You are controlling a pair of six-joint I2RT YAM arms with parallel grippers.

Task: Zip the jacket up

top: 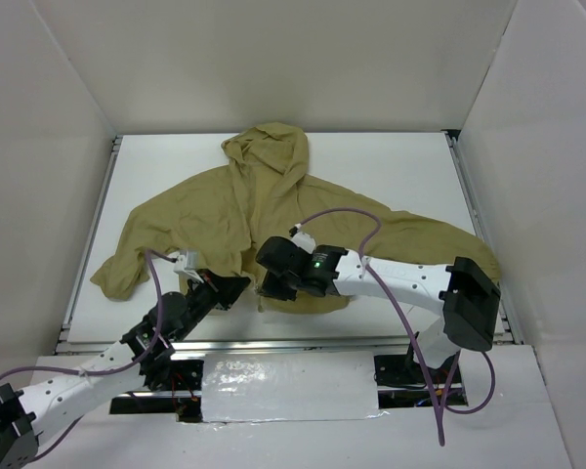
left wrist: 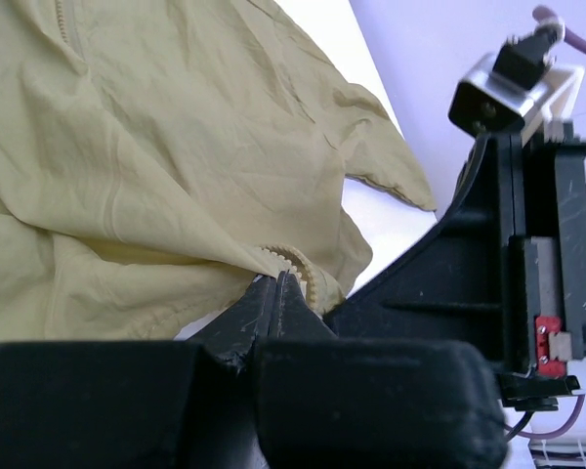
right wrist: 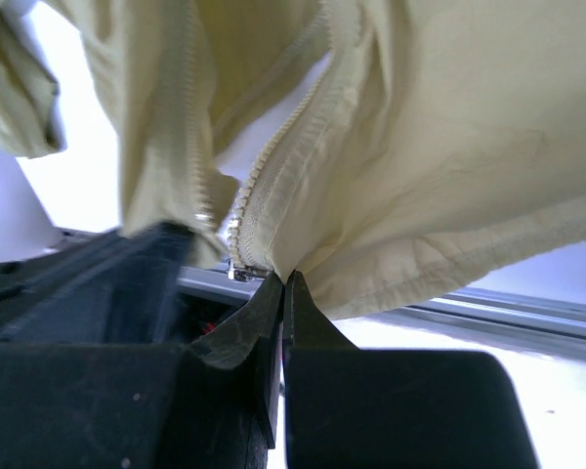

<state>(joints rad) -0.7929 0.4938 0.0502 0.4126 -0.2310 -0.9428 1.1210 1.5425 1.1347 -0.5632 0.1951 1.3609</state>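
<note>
The olive-tan hooded jacket (top: 264, 210) lies spread on the white table, hood at the far side, sleeves out to both sides. Its front zipper (right wrist: 273, 166) is open at the bottom hem. My left gripper (top: 236, 288) is shut on the jacket's left bottom edge, pinching fabric beside the zipper teeth (left wrist: 298, 269). My right gripper (top: 272, 286) is shut on the right bottom hem (right wrist: 439, 264), next to the metal zipper end (right wrist: 242, 272). Both grippers meet at the jacket's near hem, close together.
White walls enclose the table (top: 391, 166) on the left, right and far sides. A metal rail (top: 303, 342) runs along the near edge. Purple cables loop over both arms. The left arm's body (right wrist: 88, 283) shows close beside my right gripper.
</note>
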